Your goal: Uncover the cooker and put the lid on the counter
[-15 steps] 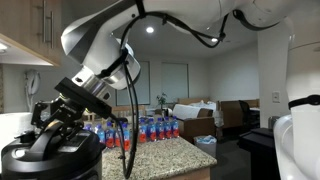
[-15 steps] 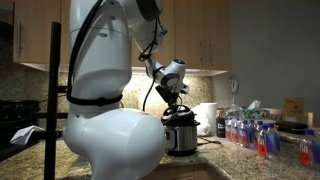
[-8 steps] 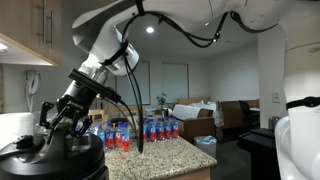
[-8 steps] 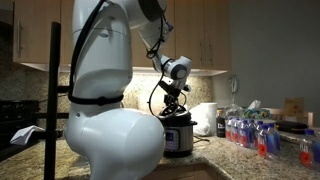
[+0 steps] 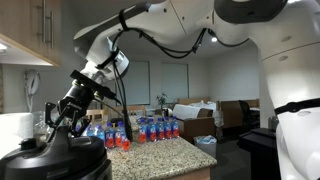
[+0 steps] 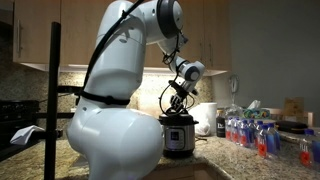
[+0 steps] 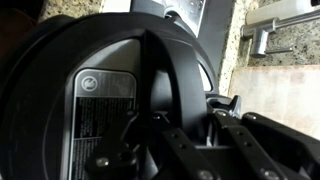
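Note:
The black cooker (image 6: 178,142) stands on the speckled counter (image 6: 235,158), and in both exterior views its round black lid (image 6: 178,118) sits on top. It fills the lower left corner (image 5: 60,168) of an exterior view, the lid (image 5: 42,152) right under my gripper (image 5: 62,118). In the wrist view the lid (image 7: 95,55) takes up most of the picture, its raised handle (image 7: 170,70) arching across. My gripper (image 7: 200,122) is shut on that handle. The cooker's body is hidden beneath the lid there.
Several water bottles (image 5: 140,130) with red and blue labels stand in a row on the counter (image 5: 165,155), also visible as bottles (image 6: 250,132). A paper towel roll (image 6: 207,117) sits beside the cooker. Wall cabinets (image 5: 30,30) hang overhead. A metal fitting (image 7: 270,25) lies past the lid.
The arm's upper links have swung across above the cooker and the wrist has turned. The gripper stays shut on the lid's handle; the lid still looks seated.

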Tool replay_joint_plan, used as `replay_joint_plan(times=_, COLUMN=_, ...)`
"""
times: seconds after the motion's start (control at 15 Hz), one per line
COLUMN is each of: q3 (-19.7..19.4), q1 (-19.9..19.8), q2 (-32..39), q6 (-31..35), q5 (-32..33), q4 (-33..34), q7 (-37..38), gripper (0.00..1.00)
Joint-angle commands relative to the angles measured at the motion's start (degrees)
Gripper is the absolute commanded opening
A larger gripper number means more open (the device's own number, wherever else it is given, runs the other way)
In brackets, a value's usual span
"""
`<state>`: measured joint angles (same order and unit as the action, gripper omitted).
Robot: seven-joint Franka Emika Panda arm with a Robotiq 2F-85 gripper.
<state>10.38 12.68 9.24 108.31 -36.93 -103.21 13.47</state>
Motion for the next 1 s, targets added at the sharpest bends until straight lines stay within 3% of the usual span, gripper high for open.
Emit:
replay_joint_plan(times=0.0, q3=1.1, q1=0.1, q2=5.3, q6=-4.2, q5=-2.6, q4=9.1, q7=3.5, gripper=0.09)
replay_joint_plan(times=0.93, q3=0.7, q1=0.5, q2=-2.2, q6=-2.4, q5=0.7, q4=9.9, q7=6.7, gripper=0.09)
